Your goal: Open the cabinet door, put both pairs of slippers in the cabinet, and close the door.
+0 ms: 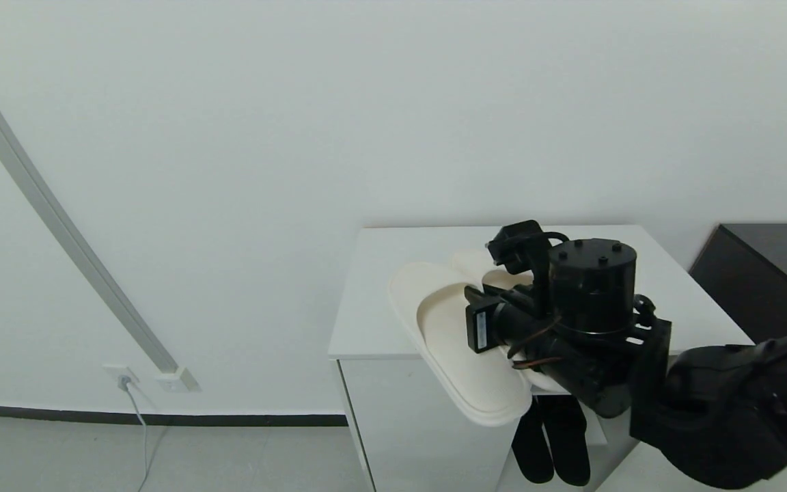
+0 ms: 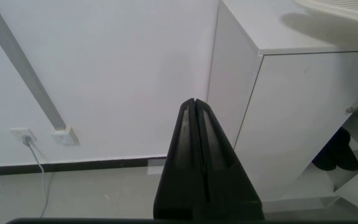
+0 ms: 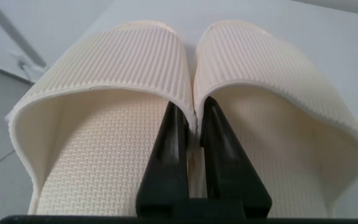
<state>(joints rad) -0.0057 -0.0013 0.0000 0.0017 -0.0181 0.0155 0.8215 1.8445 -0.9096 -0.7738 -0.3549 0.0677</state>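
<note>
Right end effector grips the cream slippers by their inner edges above the open cabinet, black slippers already inside below it; next, probably lowering this pair in.

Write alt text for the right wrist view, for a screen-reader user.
The right gripper is shut on a pair of cream slippers, one black finger inside each slipper, pinching their adjoining inner walls together. The ribbed straps arch over the fingers, and a white cabinet top lies beyond.
</note>
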